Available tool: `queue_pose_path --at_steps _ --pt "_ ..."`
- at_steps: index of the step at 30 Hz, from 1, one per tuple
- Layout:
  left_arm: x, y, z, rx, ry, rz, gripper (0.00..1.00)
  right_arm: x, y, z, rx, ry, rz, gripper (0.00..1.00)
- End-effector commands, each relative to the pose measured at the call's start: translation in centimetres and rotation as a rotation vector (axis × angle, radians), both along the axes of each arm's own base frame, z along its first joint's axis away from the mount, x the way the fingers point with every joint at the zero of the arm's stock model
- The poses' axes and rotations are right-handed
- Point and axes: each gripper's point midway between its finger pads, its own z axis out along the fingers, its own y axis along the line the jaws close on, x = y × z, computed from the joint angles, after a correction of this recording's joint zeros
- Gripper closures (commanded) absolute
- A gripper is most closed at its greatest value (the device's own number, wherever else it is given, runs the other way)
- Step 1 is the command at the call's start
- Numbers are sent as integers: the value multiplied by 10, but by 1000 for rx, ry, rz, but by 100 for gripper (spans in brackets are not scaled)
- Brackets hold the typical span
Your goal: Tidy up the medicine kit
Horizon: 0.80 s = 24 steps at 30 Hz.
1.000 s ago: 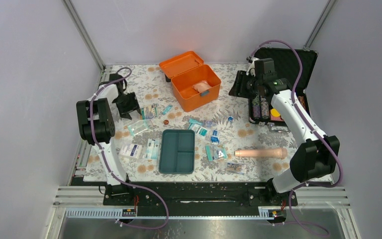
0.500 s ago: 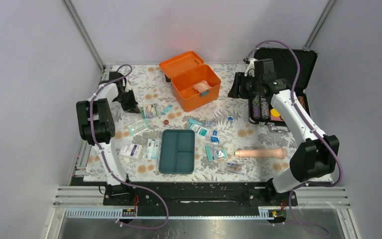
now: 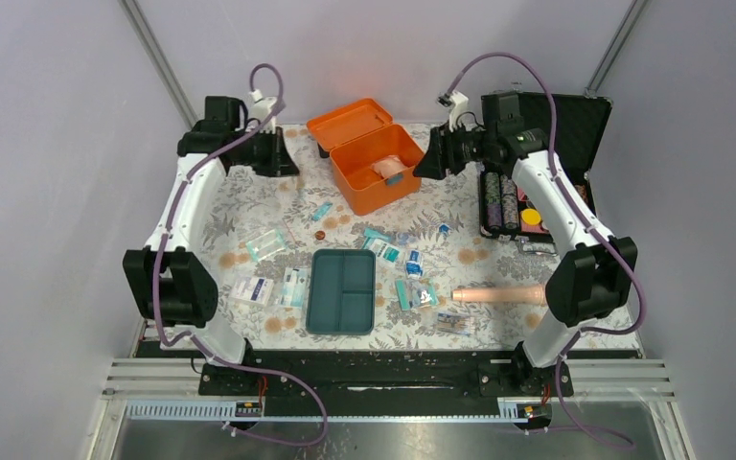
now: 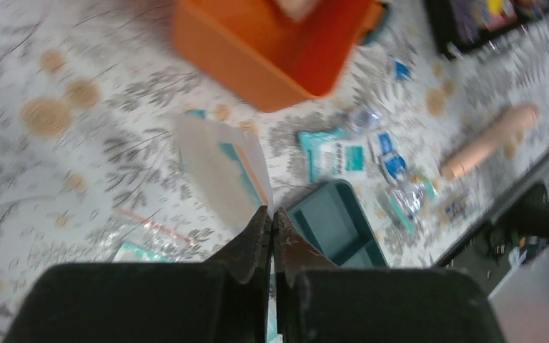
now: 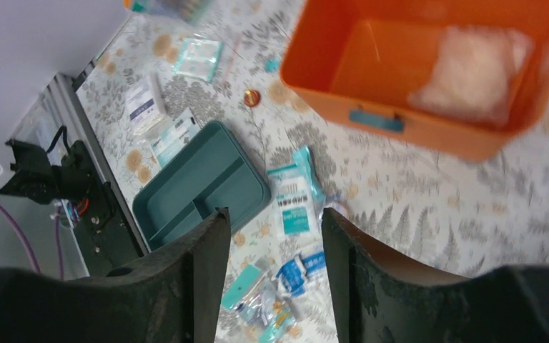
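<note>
The orange medicine kit box (image 3: 412, 153) stands open at the back centre, lid (image 3: 348, 123) laid back, a white bag (image 5: 472, 71) inside. Its teal insert tray (image 3: 342, 290) lies empty near the front. My left gripper (image 3: 281, 156) hangs raised left of the box; in the left wrist view its jaws (image 4: 272, 211) are shut on the edge of a clear packet (image 4: 221, 164) with teal and orange stripes. My right gripper (image 3: 428, 161) hovers right of the box, and its fingers (image 5: 273, 214) are open with nothing between them. White-and-teal packets (image 3: 383, 247) lie scattered around the tray.
A black case of poker chips (image 3: 504, 206) stands open at the back right. A beige cylinder (image 3: 503, 293) lies right of the tray. More packets (image 3: 252, 288) and a clear bag (image 3: 265, 244) lie left of the tray. A small brown disc (image 3: 319, 234) sits mid-table.
My left gripper shut on a packet from the left of the table and lifted it up and back toward the box. The right gripper swung left toward the box, still open.
</note>
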Motion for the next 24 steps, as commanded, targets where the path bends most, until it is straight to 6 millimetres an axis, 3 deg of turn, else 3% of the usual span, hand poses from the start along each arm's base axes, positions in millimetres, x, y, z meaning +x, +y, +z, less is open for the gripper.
queue_pose_path --at_steps 1,6,11,18,24 --pt "-39 -47 38 0 -152 -333 100 -10 36 52 78 -273 288 43" --pt "-73 -87 58 44 -293 -583 100 -17 65 61 100 -428 467 42" --pt "-88 -115 72 140 -409 -726 100 -28 92 58 127 -477 583 44" --pt "-97 -130 84 220 -536 -821 100 -44 110 42 118 -505 660 44" --pt "-96 -133 89 242 -592 -827 100 -48 116 41 145 -502 666 46"
